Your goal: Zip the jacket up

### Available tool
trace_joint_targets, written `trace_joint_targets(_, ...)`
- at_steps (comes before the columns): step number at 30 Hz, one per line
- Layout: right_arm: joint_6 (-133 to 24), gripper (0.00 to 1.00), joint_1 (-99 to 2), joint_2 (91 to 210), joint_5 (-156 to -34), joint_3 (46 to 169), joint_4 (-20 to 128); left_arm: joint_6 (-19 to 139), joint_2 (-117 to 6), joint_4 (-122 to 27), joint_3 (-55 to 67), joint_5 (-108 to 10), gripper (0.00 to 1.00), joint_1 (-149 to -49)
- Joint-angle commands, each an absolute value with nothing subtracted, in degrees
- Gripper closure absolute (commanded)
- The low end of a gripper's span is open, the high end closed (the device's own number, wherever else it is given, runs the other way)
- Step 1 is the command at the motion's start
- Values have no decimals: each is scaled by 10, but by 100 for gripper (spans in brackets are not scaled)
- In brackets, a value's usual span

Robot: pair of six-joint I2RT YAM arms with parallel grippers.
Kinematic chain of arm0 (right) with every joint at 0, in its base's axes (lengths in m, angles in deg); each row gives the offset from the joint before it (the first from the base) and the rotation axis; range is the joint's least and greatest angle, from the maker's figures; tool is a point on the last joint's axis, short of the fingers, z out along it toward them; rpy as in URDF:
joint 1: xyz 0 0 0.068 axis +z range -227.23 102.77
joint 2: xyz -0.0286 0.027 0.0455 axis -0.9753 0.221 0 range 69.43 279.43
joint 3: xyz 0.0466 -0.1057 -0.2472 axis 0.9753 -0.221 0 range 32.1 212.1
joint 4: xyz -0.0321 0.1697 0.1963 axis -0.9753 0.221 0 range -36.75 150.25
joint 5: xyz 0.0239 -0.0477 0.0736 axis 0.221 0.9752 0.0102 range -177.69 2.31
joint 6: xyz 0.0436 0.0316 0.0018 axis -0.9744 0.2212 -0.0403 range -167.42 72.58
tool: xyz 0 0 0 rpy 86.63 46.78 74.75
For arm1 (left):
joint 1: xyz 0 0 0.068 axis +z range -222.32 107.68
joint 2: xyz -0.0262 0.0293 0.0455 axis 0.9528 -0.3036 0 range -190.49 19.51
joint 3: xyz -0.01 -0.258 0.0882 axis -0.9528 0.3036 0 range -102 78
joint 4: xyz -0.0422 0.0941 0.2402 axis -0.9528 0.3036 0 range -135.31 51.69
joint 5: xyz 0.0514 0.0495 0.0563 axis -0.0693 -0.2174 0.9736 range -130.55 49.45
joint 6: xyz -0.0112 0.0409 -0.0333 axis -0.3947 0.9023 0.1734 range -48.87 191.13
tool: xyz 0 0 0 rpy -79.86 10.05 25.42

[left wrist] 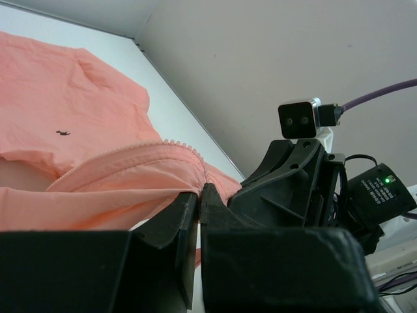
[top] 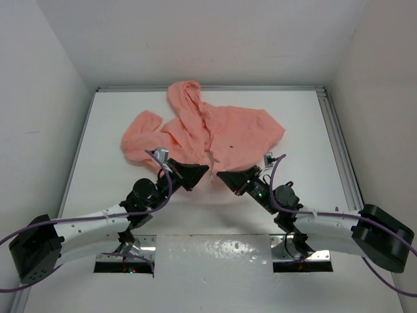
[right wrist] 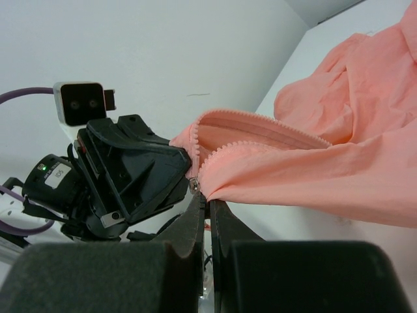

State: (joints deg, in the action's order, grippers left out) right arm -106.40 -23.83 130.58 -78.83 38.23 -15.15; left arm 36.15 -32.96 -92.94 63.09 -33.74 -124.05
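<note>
**A:** Both arms meet at the near hem point(left wrist: 130, 190) of the jacket point(top: 228, 134) — it lies spread on the far half of the white table point(top: 117, 195), hood point(top: 184, 94) pointing away from the bases.

**B:** And the left gripper point(left wrist: 201, 195)?

**A:** Jaws pressed together on a fold of that pink hem. The right gripper point(right wrist: 208, 203) sits just beside it, jaws almost touching, nipping fabric right under the slider point(right wrist: 193, 184). I can't tell whether it has the pull tab itself.

**B:** Which way does the zipper point(top: 207, 140) run?

**A:** Straight away from both arms, hem to hood. The right one's nearer the slider, so I'd guess it draws outward while the left anchors.

**B:** Room?

**A:** Flat tabletop beneath, walls point(top: 39, 78) well apart on three sides — though thin, wrinkled cloth may bunch.
</note>
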Motion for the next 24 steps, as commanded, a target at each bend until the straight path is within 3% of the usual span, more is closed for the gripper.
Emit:
trace_joint_targets(1,-1054,100,-235,1300,-786,406,-178,361,-332,-971,636,-352,100,-1237)
trace_joint_targets(24,-1049,100,-234,1289,-783,405,-167,364,-323,-968,640,-345,100,-1237)
